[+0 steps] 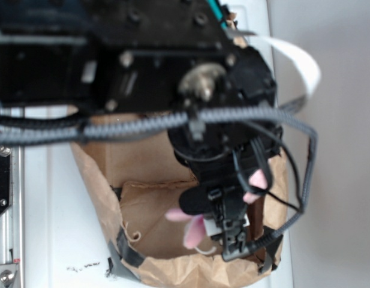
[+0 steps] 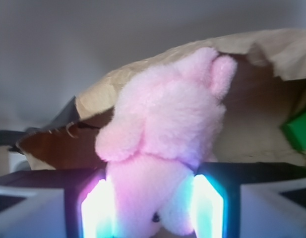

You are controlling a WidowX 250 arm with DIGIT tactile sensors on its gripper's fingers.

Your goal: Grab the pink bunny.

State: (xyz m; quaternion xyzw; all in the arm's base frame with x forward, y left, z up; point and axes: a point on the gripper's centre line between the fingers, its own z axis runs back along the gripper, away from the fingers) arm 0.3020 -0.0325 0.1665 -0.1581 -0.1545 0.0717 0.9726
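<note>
Over the paper bag: my arm hangs above the brown paper bag [image 1: 143,162], which stands on a white surface [image 1: 59,210].
Pincer: my gripper [image 2: 152,208] is clamped on the pink bunny [image 2: 165,129], one lit finger [image 2: 95,208] pressing each side of its lower body.
Bunny: held between my fingers at the bag's open mouth, its pink limbs [image 1: 193,231] sticking out to the sides.
Green block: a green block [image 2: 299,131] shows at the right edge of the wrist view, inside the bag.
Cables: grey cables [image 1: 113,129] cross in front of my arm.
</note>
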